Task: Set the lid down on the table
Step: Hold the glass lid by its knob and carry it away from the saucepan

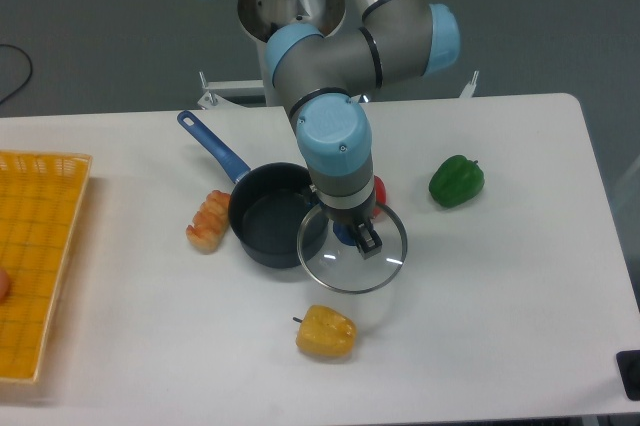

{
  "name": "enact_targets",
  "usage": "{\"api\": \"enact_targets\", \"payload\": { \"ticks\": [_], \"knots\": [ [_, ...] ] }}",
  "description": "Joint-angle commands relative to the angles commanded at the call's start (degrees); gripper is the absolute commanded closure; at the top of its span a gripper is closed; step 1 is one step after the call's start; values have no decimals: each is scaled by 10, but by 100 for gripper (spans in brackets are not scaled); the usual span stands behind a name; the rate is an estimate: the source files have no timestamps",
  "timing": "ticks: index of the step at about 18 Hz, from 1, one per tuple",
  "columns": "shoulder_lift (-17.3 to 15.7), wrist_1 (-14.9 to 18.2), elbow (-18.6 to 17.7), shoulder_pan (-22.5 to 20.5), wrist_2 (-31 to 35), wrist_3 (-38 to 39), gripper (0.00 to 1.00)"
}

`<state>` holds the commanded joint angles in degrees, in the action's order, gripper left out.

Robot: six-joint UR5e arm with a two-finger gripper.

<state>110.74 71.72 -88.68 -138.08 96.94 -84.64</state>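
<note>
The lid (340, 264), a clear glass disc with a thin metal rim, hangs level just right of the dark saucepan (272, 226), its left edge overlapping the pan's rim. My gripper (356, 235) comes down from above onto the lid's centre and is shut on its small blue knob. Through the glass I see the white table (500, 296). The lid is well clear of the tabletop.
The saucepan has a blue handle (212, 146) pointing back left. A green pepper (456, 181) lies to the right, a yellow pepper (326, 332) in front, a shrimp-like toy (208, 221) left of the pan. A red item (378, 190) peeks from behind the wrist. A yellow mesh tray (35, 256) sits far left.
</note>
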Motion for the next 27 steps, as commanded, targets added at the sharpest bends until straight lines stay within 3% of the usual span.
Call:
{"api": "enact_targets", "payload": {
  "ticks": [11,18,27],
  "knots": [
    [0,-12,-4,-11,-17,0,40],
    [18,-37,-3,-11,-15,0,40],
    [32,-40,1,-13,-11,0,40]
  ]
}}
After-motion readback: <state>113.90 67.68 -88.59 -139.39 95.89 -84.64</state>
